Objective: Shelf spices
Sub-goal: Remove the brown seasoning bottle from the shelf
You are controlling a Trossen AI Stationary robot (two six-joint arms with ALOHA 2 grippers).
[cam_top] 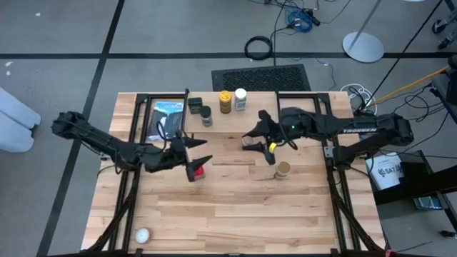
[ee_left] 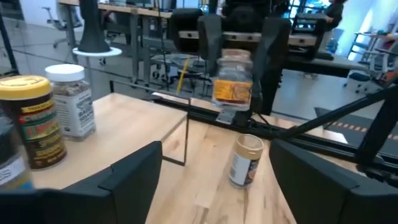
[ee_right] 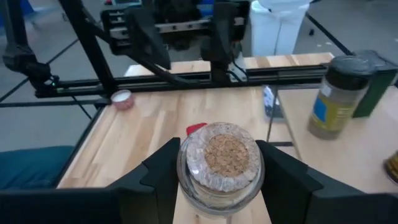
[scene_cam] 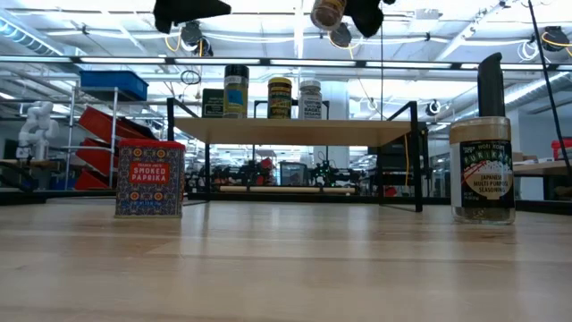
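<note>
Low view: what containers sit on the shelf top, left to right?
Black square tin → dark-lidded jar with a yellow-and-blue label → yellow-lidded jar → white-lidded jar, all standing on the light wood shelf.

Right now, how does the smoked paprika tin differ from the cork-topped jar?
The smoked paprika tin is square, red and opaque, standing on the table; the cork-topped jar is round clear glass, held in the air by the right gripper. Neither is on the shelf.

Cork-topped jar between right end effector fingers above wooden table.
</note>
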